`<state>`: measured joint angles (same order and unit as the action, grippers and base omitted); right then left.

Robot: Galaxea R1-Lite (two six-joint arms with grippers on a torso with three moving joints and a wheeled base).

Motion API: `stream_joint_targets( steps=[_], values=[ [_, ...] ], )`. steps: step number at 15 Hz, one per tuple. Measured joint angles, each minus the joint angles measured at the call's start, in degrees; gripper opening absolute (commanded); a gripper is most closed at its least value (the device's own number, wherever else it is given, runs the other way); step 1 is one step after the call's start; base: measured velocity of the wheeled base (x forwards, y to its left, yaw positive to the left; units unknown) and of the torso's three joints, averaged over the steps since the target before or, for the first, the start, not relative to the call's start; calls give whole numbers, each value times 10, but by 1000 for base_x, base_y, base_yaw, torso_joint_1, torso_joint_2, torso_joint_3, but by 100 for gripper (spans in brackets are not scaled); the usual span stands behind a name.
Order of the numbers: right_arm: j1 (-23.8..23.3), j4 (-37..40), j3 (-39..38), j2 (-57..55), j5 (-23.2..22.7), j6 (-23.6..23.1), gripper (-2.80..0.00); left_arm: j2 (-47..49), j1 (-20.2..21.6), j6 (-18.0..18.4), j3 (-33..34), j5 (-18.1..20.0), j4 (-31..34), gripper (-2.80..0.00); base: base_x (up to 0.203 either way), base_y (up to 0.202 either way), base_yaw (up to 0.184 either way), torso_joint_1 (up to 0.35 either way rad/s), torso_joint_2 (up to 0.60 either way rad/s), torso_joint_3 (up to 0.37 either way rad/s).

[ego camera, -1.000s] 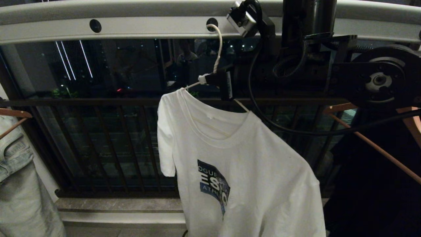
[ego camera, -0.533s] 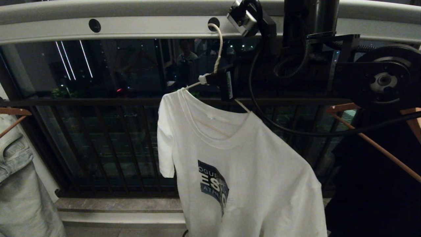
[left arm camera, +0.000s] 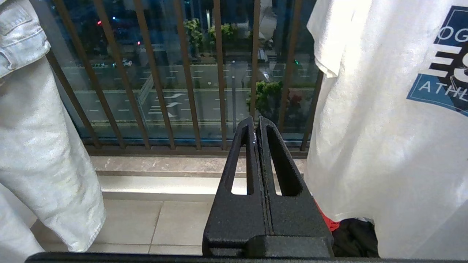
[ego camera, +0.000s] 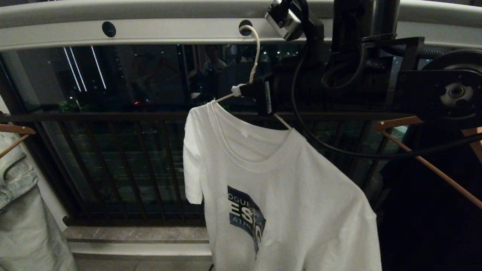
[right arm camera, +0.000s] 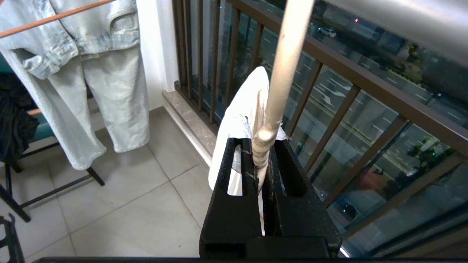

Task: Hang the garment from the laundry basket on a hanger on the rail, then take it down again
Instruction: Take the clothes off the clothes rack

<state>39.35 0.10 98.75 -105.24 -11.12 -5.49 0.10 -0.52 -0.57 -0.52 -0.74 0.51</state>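
A: Right, quick pass. Where's the T-shirt point(ego camera: 286, 195)?

B: White crew-neck, dark blue chest print, draped on the thin white wire hanger point(ego camera: 253, 66). The hanger's hook sits in one of the round dark holes of the pale grey rail point(ego camera: 150, 32) overhead. One short sleeve hangs toward the robot's left, and the body falls out of the bottom of the head view.

A: Right gripper point(ego camera: 241, 90)?

B: Clenched on the hanger's twisted neck, just under the hook and above the collar. In the right wrist view the two black fingers point(right arm camera: 234, 182) pinch the neck point(right arm camera: 262, 146) between them, with white fabric right behind.

A: Left gripper point(left arm camera: 256, 126)?

B: Low and apart from the work, fingers pressed together, holding nothing. It points at the dark brown railing point(left arm camera: 182, 73), with the shirt's hem hanging beside it.

A: Anything else?

B: Pale denim jeans point(ego camera: 19, 210) hang at far left on a brown wooden hanger point(ego camera: 15, 131). Another wooden hanger point(ego camera: 429, 162) at far right carries a dark garment point(ego camera: 433, 218). A bit of red cloth point(left arm camera: 325, 219) and black cloth point(left arm camera: 356, 237) show under the shirt hem in the left wrist view. Tiled floor point(right arm camera: 120, 215) below. Basket isn't visible.
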Motion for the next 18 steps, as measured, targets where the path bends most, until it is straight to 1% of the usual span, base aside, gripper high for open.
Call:
stream_joint_targets(
  steps=[10,18],
  values=[
    [1,0,-23,30,9,0,-280,0,0,0,0,0,0,-280,0,0,0,0,0,0],
    [15,3,-39,73,15,-2,-280,0,0,0,0,0,0,-280,0,0,0,0,0,0]
  ],
)
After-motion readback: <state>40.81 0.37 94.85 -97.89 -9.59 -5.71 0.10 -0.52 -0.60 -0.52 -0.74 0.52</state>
